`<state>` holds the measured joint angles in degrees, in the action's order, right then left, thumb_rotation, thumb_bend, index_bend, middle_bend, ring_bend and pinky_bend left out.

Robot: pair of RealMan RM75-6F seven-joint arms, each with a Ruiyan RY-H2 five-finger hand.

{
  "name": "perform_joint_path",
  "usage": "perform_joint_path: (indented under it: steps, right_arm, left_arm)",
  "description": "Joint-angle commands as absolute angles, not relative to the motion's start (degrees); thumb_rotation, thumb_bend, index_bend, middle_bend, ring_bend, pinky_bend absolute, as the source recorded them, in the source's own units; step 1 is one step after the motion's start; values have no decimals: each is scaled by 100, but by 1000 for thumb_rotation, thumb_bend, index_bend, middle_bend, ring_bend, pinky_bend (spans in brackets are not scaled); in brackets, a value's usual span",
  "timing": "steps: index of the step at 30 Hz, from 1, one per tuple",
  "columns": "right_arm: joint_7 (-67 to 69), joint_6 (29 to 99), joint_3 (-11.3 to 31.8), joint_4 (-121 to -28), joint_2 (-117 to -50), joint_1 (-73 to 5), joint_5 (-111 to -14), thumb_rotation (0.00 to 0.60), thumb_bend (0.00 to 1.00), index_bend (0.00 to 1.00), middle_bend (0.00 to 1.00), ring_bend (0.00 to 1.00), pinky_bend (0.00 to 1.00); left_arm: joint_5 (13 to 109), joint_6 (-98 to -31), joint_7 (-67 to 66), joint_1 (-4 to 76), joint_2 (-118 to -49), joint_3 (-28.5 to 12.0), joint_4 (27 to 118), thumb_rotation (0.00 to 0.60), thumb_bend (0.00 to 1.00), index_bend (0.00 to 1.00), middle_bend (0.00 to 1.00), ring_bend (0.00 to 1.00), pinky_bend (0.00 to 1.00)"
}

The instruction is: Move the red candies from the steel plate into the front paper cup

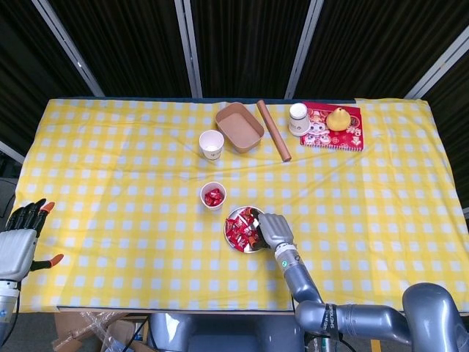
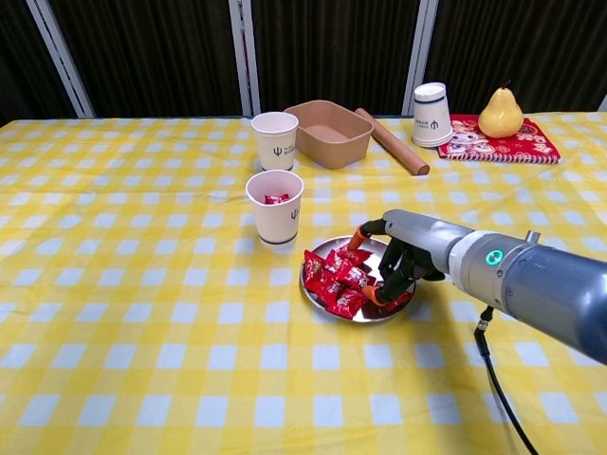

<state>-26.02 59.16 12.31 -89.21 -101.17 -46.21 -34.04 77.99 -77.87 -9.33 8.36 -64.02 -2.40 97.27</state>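
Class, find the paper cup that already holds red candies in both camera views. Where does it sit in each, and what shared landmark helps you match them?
Head view: the paper cup with candies stands just left of centre, up and left of the steel plate.
Chest view: the cup is left of centre, behind the plate.
Shared landmark: the steel plate.

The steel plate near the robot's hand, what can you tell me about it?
The steel plate is a small, round, shiny metal dish lying flat on the yellow checked tablecloth, just in front of the front paper cup. A heap of red candies lies in it. The right hand reaches over its right side, fingertips among the candies.
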Motion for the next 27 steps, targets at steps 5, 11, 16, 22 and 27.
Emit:
perform_joint_path:
  steps: [5, 11, 16, 22, 27]
  right_arm:
    - [-2618, 5835, 1239, -8801, -10174, -4624, -3351, 600, 434, 456, 823, 966, 911]
    - [-2579, 5829, 1237, -8731, -10214, -4591, -3407, 600, 433, 551, 823, 966, 912]
    - [-2524, 5857, 1265, -8723, -10234, -4558, -3499, 600, 449, 581, 823, 966, 912]
    - [-2501, 5918, 1315, -8811, -10203, -4528, -3599, 600, 469, 583, 823, 966, 912]
    - [-2521, 6000, 1394, -9004, -10088, -4521, -3695, 600, 470, 583, 823, 966, 912]
  left_arm:
    - [7788, -7773, -922, 839, -6396, -240, 9732, 600, 2, 34, 0, 0, 0]
    - [7786, -7763, -910, 842, -6389, -240, 9738, 600, 2, 35, 0, 0, 0]
    - [7781, -7762, -907, 842, -6389, -240, 9740, 600, 2, 39, 0, 0, 0]
    - [7784, -7768, -904, 842, -6388, -242, 9742, 600, 2, 39, 0, 0, 0]
    - [7787, -7767, -896, 842, -6389, -241, 9739, 600, 2, 39, 0, 0, 0]
